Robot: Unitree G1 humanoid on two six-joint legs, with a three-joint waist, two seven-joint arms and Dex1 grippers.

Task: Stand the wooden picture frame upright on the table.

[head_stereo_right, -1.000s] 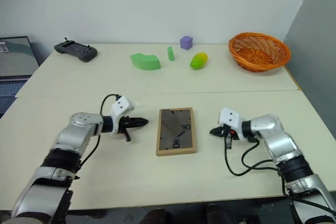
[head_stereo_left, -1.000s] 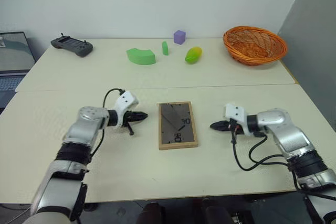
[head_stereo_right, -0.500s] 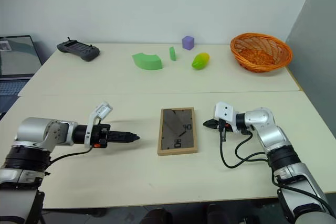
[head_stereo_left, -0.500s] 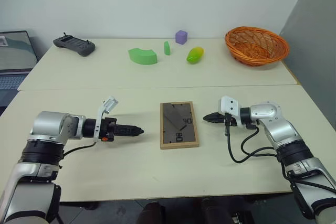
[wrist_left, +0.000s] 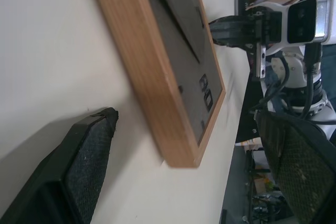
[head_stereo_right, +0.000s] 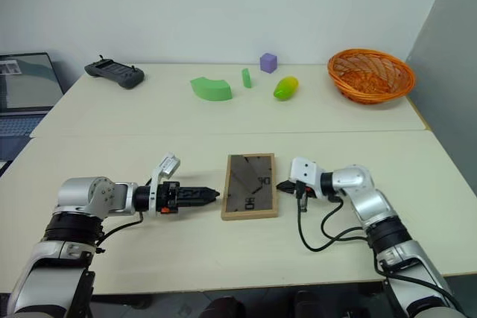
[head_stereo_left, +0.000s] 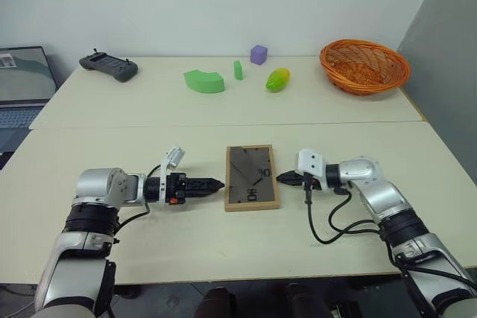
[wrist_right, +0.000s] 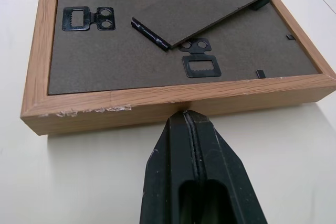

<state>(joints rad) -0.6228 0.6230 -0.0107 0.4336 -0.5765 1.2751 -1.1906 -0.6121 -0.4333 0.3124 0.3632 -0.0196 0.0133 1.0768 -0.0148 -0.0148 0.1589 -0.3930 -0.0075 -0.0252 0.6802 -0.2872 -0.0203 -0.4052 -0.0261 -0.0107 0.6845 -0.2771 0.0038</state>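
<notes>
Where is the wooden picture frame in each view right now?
Left eye view: wooden picture frame flat at table centre, back panel up.
Right eye view: the same.
Left wrist view: its wood edge running diagonally.
Right wrist view: its long edge just beyond the shut fingertips.
Shared landmark: right claw beside the frame.

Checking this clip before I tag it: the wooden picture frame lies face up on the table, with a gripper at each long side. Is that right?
Not quite. The wooden picture frame lies face down on the table: the right wrist view shows its dark back panel, hangers and fold-out stand facing up. The rest holds: the left gripper and the right gripper sit at its long sides.
</notes>
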